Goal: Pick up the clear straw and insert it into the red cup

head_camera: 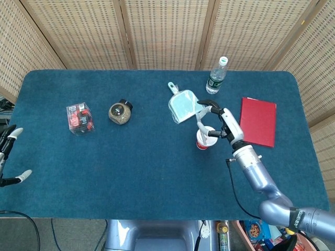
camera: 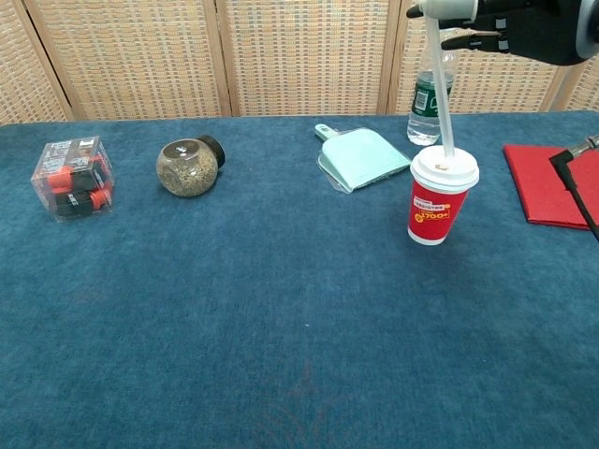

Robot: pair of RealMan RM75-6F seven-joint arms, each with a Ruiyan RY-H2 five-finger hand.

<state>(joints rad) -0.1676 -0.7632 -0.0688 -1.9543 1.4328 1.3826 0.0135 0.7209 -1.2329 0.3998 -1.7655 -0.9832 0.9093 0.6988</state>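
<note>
The right robot hand (camera: 510,21) pinches the straw (camera: 438,89) near its top end – in the head view this same hand (head_camera: 222,123) hangs just above the cup (head_camera: 205,138). The straw stands almost upright, leaning a little, and its lower tip touches the white lid of the cup (camera: 440,195) close to the small hole. I cannot tell whether the tip is already inside the hole or only resting on the lid.

So the picking up seems done, and also the carrying to the cup. What is left, as I judge it, is to push the straw down through the lid and then let go of it.

The left robot hand (head_camera: 7,157) is at the far left edge of the worktop (head_camera: 146,167), with fingers apart and holding nothing. A bottle (camera: 433,79) stands just behind the cup – the straw crosses in front of it in the chest view.
</note>
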